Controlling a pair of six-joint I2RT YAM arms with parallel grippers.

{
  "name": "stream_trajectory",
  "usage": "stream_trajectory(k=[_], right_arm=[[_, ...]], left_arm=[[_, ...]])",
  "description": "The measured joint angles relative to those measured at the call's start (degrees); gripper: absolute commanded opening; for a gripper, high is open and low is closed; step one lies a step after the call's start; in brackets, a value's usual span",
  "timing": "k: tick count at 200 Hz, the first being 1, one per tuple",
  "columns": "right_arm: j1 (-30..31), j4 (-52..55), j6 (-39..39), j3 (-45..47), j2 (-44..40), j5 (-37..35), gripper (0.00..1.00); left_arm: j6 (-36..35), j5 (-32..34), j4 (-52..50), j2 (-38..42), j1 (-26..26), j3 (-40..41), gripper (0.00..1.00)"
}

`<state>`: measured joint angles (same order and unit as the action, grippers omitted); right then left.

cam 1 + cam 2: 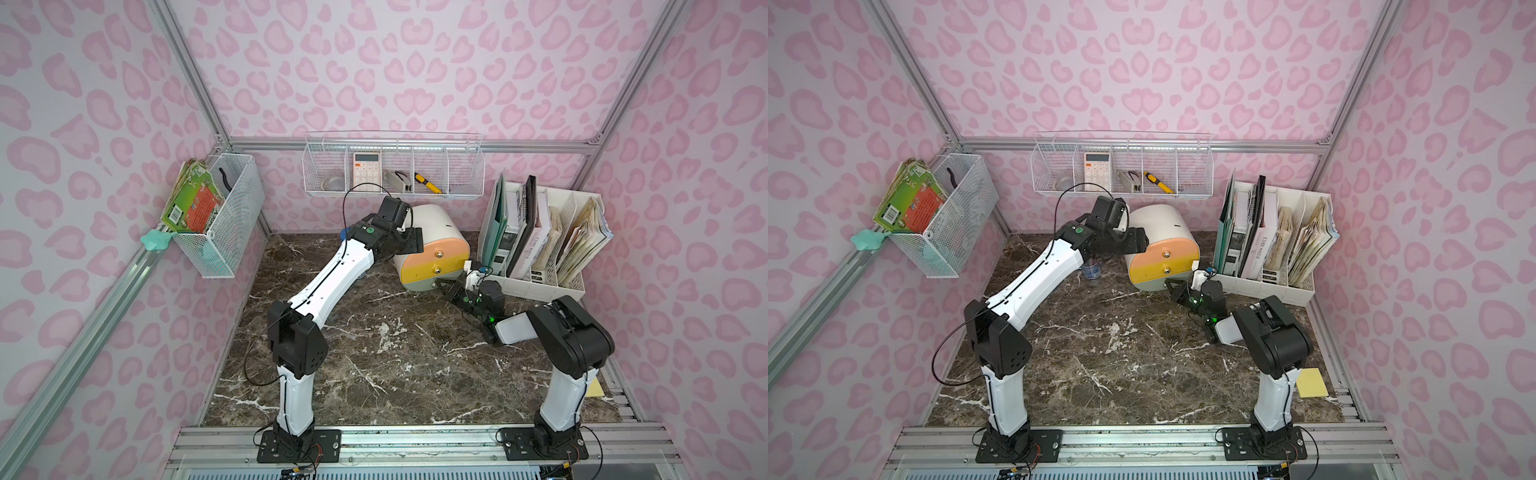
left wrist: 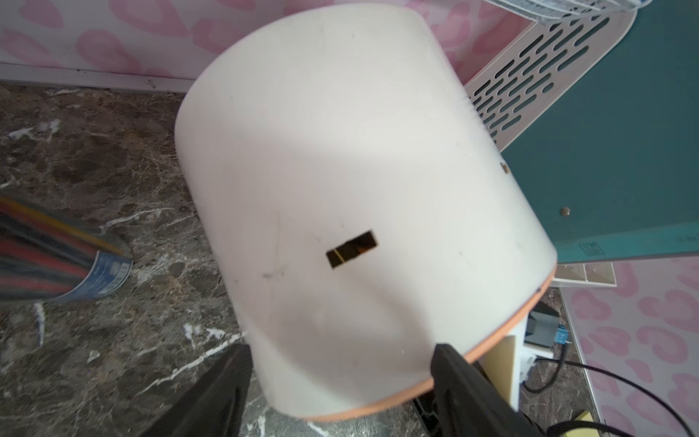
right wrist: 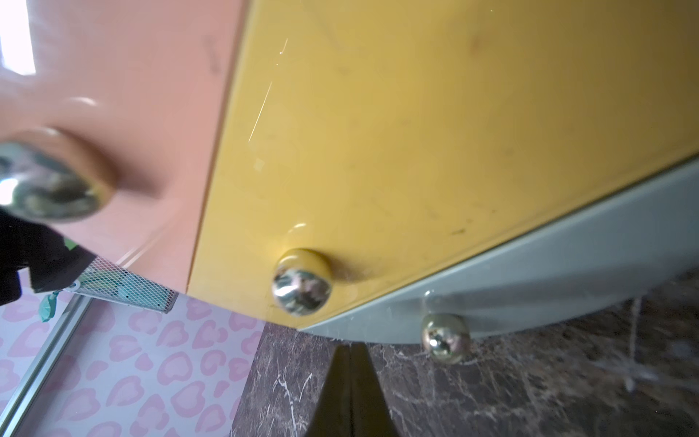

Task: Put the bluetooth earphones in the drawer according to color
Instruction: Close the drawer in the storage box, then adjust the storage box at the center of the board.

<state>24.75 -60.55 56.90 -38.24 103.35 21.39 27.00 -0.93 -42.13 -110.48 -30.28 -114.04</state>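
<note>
Left claw astride drawer; right claw — (closed)

1. I see a white wire mesh basket on the left wall, holding picture books.
2. On the far wall, a white wire shelf carries a white calculator and a yellow-handled tool.
3. A white slotted file rack stands far right, full of books.
4. A yellow sticky-note pad lies near right on the dark marble tabletop.

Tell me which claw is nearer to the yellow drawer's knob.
Right. The right claw, shut, sits just in front of the yellow drawer's knob without touching it. The left claw straddles the arched top of the cabinet, farther away.
</note>
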Motion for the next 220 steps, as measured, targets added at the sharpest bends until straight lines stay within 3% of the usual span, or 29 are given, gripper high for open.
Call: stream_trajectory(k=[54, 97, 124, 143, 220], right_arm=[[-1.42, 25.2, -13.33, -7.23, -13.92, 1.6, 0.45], [-2.78, 40.02, -20.33, -17.51, -15.69, 3.08, 0.73], [-3.43, 47.1, -23.54, -23.93, -15.1, 3.43, 0.83], [-3.85, 51.58, -25.68, -28.68, -14.14, 3.45, 0.98], [-8.85, 61.9, -30.88, -45.72, -6.12, 1.57, 0.98]], left_arm=[[1.57, 0.37, 1.14, 10.19, 2.75, 10.54, 0.98], [4.55, -4.09, 4.66, 12.94, 6.58, 16.52, 0.99], [5.9, -6.6, 6.29, 12.83, 8.61, 17.14, 0.99], [6.49, -8.39, 7.58, 12.15, 9.31, 16.96, 0.99], [8.52, -12.07, 10.14, 4.31, 9.94, 12.17, 0.99]])
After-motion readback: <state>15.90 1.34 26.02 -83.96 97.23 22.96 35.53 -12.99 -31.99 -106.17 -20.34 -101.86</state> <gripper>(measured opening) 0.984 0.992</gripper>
